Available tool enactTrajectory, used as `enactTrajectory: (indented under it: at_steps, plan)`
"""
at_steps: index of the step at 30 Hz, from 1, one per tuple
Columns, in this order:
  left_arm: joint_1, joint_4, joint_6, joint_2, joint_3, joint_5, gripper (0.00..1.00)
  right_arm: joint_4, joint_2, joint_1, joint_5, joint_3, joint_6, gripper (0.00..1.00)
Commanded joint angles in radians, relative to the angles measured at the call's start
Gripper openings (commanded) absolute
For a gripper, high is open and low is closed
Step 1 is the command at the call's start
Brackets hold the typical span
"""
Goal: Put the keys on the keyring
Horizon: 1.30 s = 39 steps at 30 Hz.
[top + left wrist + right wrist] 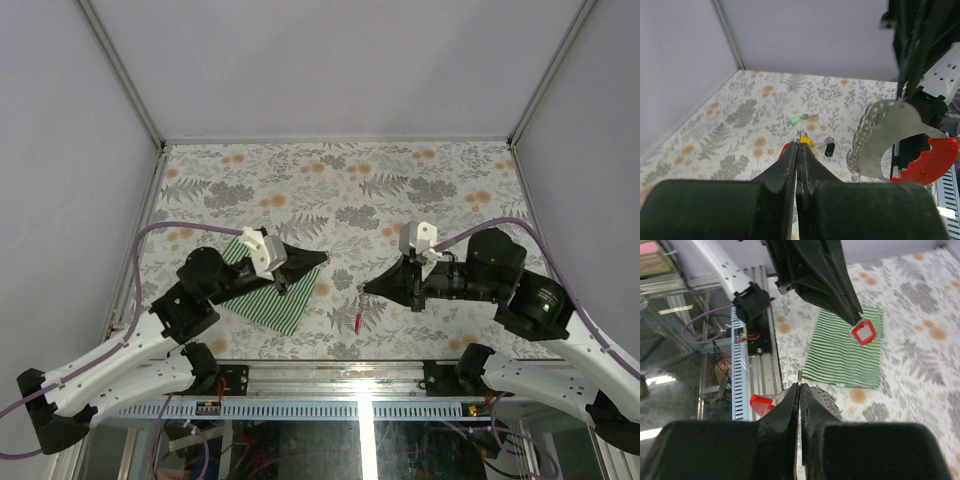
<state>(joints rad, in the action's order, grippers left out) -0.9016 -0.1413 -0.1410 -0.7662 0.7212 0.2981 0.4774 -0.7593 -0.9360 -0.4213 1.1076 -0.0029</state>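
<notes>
I am watching the left gripper (325, 257) pinching fully closed on a red-tagged key (864, 333), holding it in the air just off the right edge of the striped cloth (268, 296). The right gripper (365, 288), farther right of the cloth, is clamping shut on the keyring (881, 126), whose red strap is hanging down. A green key (795, 120), a yellow key (808, 142) and a dark key (829, 148) are lying on the table (400, 170), right of the cloth.

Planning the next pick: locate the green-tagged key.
Left wrist view: green-tagged key lies on the floral table just beyond the yellow-tagged key, ahead of the left gripper.
</notes>
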Motion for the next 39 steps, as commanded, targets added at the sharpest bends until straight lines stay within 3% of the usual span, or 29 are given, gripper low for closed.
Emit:
enactTrajectory:
  at_steps: [1, 8, 13, 18, 29, 39]
  plan:
    - [-0.001, -0.035, -0.085, 0.087, -0.01, 0.088, 0.0, -0.214, -0.03, -0.005, -0.21, -0.026, -0.108, 0.0]
    - [-0.001, 0.044, -0.155, 0.184, 0.024, 0.129, 0.0, -0.39, -0.039, -0.004, -0.207, -0.106, -0.242, 0.0]
    - [-0.001, 0.116, -0.195, 0.187, 0.073, 0.151, 0.0, -0.616, 0.01, -0.005, -0.254, -0.233, -0.314, 0.0]
    - [-0.001, 0.129, -0.226, 0.196, 0.077, 0.17, 0.0, -0.623, -0.012, -0.004, -0.294, -0.222, -0.344, 0.0]
    - [0.0, 0.155, -0.265, 0.201, 0.087, 0.192, 0.0, -0.697, -0.047, -0.006, -0.317, -0.227, -0.266, 0.0]
    - [0.0, 0.174, -0.288, 0.21, 0.084, 0.229, 0.0, -0.764, -0.113, -0.005, -0.335, -0.186, -0.091, 0.0]
